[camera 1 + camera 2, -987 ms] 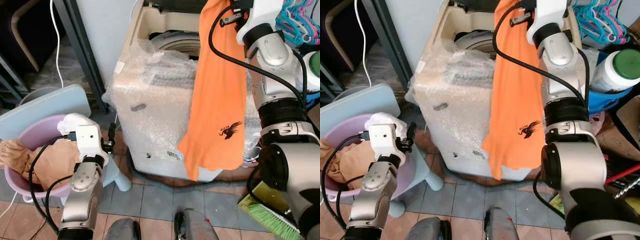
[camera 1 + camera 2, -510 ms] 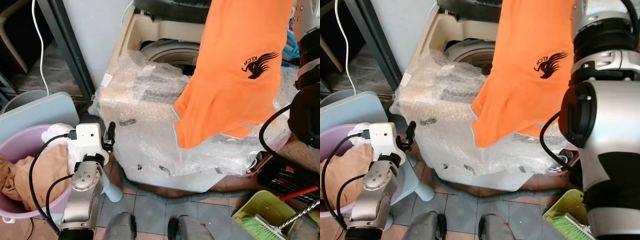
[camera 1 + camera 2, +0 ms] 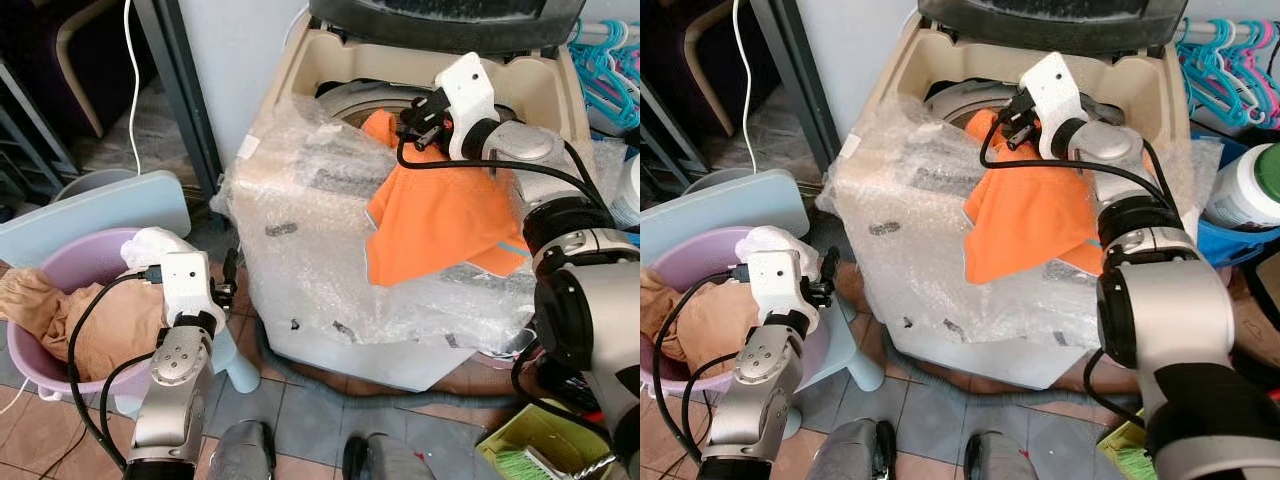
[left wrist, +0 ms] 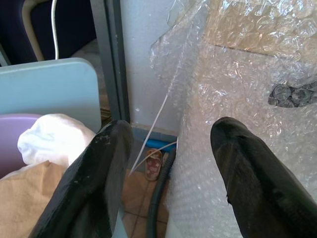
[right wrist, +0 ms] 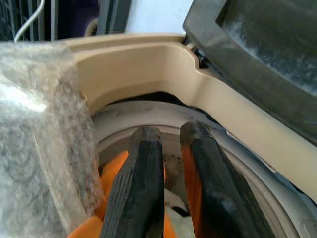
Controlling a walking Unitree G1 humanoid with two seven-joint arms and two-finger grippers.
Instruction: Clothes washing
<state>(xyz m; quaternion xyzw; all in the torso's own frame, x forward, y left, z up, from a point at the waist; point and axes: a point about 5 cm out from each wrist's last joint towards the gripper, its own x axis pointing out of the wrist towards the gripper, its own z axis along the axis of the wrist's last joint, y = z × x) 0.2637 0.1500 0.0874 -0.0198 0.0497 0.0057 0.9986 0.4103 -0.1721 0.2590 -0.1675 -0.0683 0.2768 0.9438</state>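
you had the right gripper (image 5: 168,163) reaching over the open drum of the washing machine (image 3: 330,310) at the upper centre of the frame, its two black fingers (image 5: 143,183) pinched narrow with orange cloth between and around them. the orange shirt (image 3: 440,220) lay half in the drum and half draped over the front rim, spilling down the bubble wrap (image 3: 300,200) that covered the machine's top and front. the raised dark lid (image 3: 440,10) sat close above the wrist, so room above the drum was tight; the beige tub rim curved just beyond the fingertips in the right wrist view. no print on the shirt could be read.

your left gripper (image 4: 168,163) hung at lower left with its fingers spread wide and nothing between them, between the purple basin (image 3: 60,275) and the machine's wrapped front. the basin held tan clothes (image 3: 110,325) and a white cloth (image 4: 54,139) at its rim. the left wrist view added a grey hose (image 4: 158,198) running down beside the machine and a dark post (image 4: 111,59) behind a pale blue board (image 3: 100,210). coloured hangers (image 3: 605,60) crowded the upper right corner.
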